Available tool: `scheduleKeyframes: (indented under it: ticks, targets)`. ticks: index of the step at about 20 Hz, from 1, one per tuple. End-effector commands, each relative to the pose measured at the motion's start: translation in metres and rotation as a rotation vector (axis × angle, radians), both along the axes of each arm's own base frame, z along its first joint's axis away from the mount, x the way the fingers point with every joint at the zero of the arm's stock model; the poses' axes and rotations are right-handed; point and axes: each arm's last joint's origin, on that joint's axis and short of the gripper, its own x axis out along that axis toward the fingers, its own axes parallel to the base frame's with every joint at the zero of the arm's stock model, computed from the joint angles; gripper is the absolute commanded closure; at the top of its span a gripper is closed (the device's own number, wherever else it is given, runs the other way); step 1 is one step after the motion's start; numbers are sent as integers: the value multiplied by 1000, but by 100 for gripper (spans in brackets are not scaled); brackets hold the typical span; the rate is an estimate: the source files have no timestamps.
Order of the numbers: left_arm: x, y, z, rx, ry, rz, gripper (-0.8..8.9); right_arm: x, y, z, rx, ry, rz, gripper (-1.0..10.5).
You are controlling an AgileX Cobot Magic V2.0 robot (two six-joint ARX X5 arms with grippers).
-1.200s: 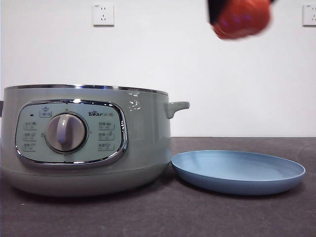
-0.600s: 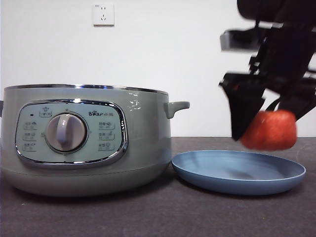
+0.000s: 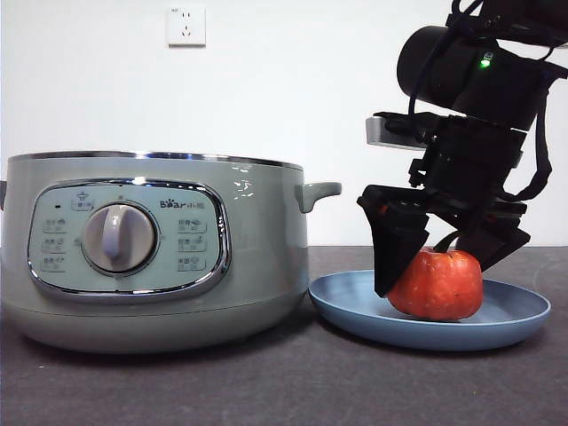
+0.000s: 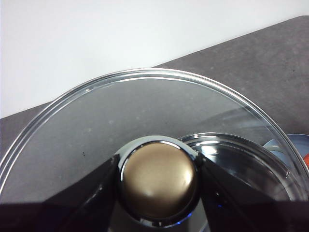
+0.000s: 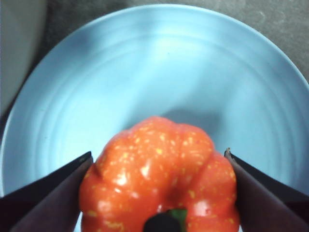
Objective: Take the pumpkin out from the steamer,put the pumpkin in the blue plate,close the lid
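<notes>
The pumpkin (image 3: 436,284) sits in the blue plate (image 3: 355,306), about the middle of the plate as the front view shows it, its dark green stem (image 3: 446,240) curving up between the black jaws. The right gripper (image 3: 439,266) comes down over it from above, one jaw on each side of the fruit. In the right wrist view the two jaws flank the pumpkin (image 5: 159,179); they look set against its sides, but whether they press on it or have just let go cannot be told. The plate (image 5: 145,63) fills that view with bare blue all round the fruit.

The steamer (image 3: 151,248) stands just left of the plate on the dark grey surface (image 3: 284,390), its rim open and without a cover, its side handle (image 3: 318,193) reaching out above the plate's near edge. Steamer and plate are close, nearly touching at the base.

The left gripper (image 4: 157,181) is out of the front view. Its jaws are clamped on the rounded knob (image 4: 158,180) of the lid (image 4: 96,121), which it holds up; through the glass show the steamer's chrome rim (image 4: 241,150) and a sliver of the plate (image 4: 297,145).

A wall socket (image 3: 185,26) sits on the white wall behind.
</notes>
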Motion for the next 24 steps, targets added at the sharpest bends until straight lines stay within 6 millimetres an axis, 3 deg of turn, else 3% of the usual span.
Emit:
scheduleKeyframes:
  ticks: [1,3,11,17,24]
  targets:
    - [-3,2,10,-33,-65,2,822,0,0,-4,-3,13,-6,508]
    - [-3,2,10,-33,-65,1,822,0,0,-4,-5,16,-7,433]
    - [9,-9,2,-44,5,-113,822,-5,-3,11,5,5,-13,433]
    - [36,-26,-16,-24,112,-175,822,-25,-14,65,91,-158,-13,439]
    - [71,-46,-41,4,209,-196,822,-70,-37,134,240,-408,-36,442]
